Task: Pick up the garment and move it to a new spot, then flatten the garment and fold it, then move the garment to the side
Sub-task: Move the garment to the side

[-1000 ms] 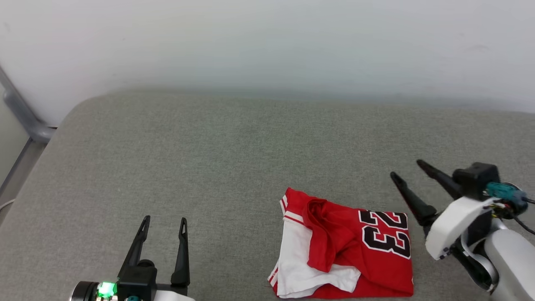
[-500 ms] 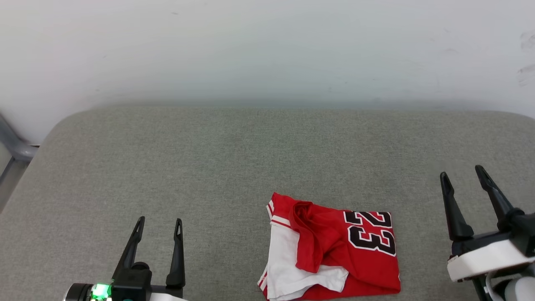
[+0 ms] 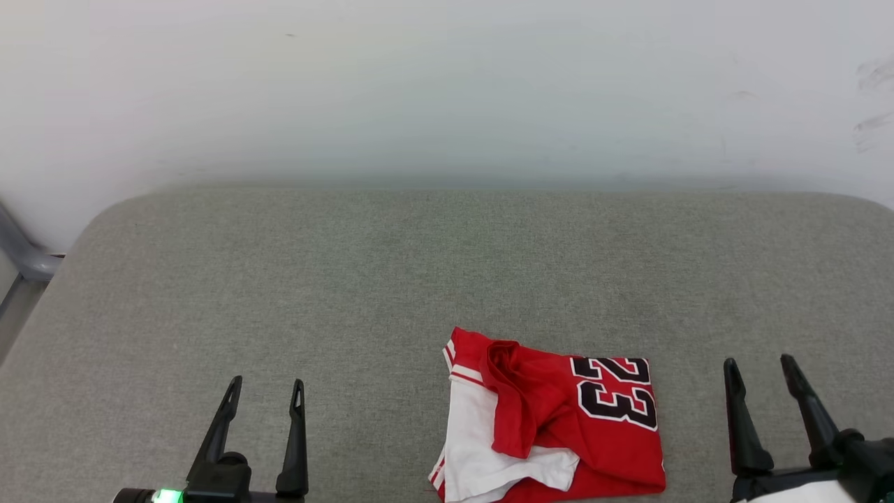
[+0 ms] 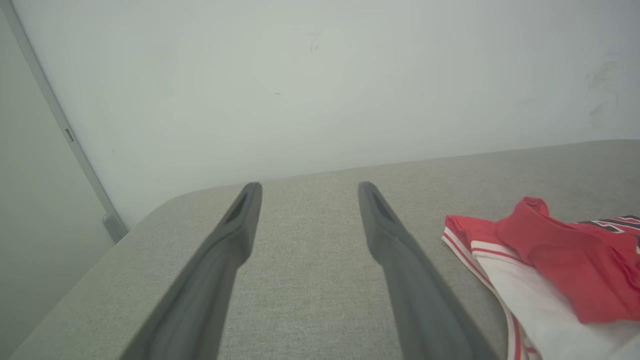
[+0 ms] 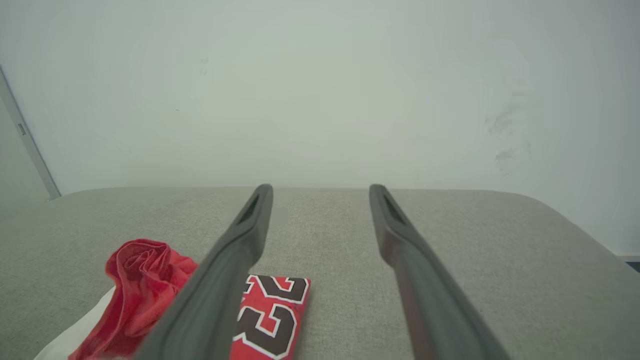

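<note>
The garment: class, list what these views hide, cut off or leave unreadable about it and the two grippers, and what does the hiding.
- garment, head view: near edge cut off by the picture's bottom edge.
- Its "23", right wrist view: partly covered by one finger of the right gripper.
- Lower layers, every view: under the top folds.
- left gripper, head view: base cut off by the bottom edge.
</note>
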Controlling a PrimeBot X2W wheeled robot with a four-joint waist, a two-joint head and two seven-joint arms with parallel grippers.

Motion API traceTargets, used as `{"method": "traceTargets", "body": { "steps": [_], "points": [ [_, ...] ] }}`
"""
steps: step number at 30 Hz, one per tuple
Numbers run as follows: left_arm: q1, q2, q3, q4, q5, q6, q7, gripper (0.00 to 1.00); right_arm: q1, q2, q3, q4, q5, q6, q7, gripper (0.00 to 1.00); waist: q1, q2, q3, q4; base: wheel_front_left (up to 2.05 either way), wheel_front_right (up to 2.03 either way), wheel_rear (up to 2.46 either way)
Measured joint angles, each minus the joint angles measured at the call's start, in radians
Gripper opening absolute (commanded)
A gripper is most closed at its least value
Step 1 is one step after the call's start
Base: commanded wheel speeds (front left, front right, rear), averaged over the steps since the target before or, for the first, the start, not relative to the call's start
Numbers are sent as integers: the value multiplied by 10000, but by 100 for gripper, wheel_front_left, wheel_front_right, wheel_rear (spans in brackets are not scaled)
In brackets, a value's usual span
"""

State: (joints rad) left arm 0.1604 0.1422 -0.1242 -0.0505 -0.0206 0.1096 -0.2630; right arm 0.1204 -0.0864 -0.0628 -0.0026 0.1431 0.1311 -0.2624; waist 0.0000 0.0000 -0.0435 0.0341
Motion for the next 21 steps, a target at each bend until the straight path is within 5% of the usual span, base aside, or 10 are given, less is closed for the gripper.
{"method": "traceTargets", "body": {
  "steps": [21],
  "points": [
    [154, -128, 173, 353, -13, -44, 0, 100, 253, 186, 295, 146, -50, 0, 2, 100, 0, 0, -80, -9, 0, 0, 0]
  ]
}}
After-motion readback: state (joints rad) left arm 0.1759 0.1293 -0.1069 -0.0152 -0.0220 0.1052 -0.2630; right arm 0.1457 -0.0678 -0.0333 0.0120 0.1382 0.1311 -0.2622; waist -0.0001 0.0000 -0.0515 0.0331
